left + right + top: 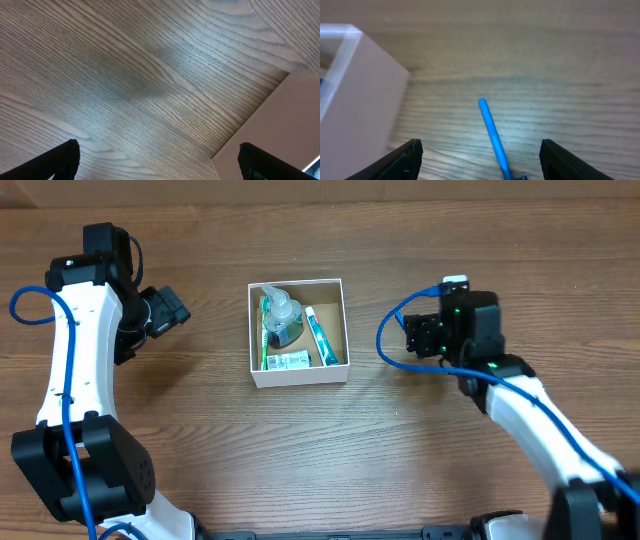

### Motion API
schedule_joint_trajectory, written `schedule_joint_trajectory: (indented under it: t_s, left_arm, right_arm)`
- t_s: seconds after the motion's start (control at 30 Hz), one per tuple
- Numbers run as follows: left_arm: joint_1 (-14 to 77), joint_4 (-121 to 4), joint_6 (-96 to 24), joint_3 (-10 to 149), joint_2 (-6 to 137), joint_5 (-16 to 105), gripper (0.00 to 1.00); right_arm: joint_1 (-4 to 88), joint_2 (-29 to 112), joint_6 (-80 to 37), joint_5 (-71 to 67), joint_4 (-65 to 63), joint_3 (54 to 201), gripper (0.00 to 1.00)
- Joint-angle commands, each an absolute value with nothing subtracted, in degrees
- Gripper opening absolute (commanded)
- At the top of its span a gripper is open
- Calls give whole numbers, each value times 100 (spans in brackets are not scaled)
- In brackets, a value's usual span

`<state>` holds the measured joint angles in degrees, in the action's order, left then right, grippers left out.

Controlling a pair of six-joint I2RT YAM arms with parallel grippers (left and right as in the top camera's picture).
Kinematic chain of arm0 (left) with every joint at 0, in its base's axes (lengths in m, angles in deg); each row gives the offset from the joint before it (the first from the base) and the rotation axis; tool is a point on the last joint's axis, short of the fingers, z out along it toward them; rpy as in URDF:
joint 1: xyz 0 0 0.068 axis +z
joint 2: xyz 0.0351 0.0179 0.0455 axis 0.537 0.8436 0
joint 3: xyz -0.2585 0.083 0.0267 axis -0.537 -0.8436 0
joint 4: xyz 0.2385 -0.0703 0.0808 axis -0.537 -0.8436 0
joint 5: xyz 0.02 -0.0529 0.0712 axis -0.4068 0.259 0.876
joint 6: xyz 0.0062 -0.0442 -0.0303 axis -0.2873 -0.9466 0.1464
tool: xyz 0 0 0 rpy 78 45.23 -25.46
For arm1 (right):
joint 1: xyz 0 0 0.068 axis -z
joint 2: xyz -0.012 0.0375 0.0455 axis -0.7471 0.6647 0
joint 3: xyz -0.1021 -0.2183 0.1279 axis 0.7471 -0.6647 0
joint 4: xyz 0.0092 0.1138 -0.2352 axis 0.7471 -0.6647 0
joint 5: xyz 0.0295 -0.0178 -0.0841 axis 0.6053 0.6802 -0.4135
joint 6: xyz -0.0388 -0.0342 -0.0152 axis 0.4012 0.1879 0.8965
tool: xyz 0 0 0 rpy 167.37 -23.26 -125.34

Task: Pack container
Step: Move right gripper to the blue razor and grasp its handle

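Seen from above, the container, a small white-walled cardboard box, sat in the middle of the wooden table, between the two arms. Inside lay a clear bottle of green liquid, a green toothbrush along the left wall, a toothpaste tube and a small packet, set side by side so that all fitted within the walls. The left gripper and the right gripper hung on either side, near the box but apart from it. Each wrist view showed jaws spread wide and holding nothing; a loose blue stick-like item lay on the table in the right view. This loose item showed outside the box, so packing looked unfinished.
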<state>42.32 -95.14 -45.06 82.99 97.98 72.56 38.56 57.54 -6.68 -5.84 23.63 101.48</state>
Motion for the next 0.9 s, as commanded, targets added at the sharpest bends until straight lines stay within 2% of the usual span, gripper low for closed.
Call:
schedule_joint_trajectory:
  t_s: [0.0, 0.27, 0.4, 0.7, 0.77, 0.87]
  left_arm:
    - [4257, -9525, -4565, 8406, 9607, 7276, 100]
    - [4257, -9525, -4565, 8406, 9607, 7276, 100]
    - [4257, -9525, -4565, 8406, 9607, 7276, 100]
    - [4257, -9525, -4565, 8406, 9607, 7276, 100]
    - [4257, -9525, -4565, 8406, 9607, 7274, 100]
    - [4257, -9525, -4565, 8406, 9607, 7276, 100]
  right_arm:
    - [3867, 6471, -215, -700, 2610, 10188, 77]
    - [3867, 7398, -115, -700, 2975, 10188, 77]
    - [3867, 7396, -115, -702, 2999, 10190, 69]
    - [3867, 7402, 178, -794, 2962, 10181, 62]
    - [3867, 7402, 189, -809, 2964, 10177, 58]
    - [3867, 7402, 187, -811, 2988, 10177, 45]
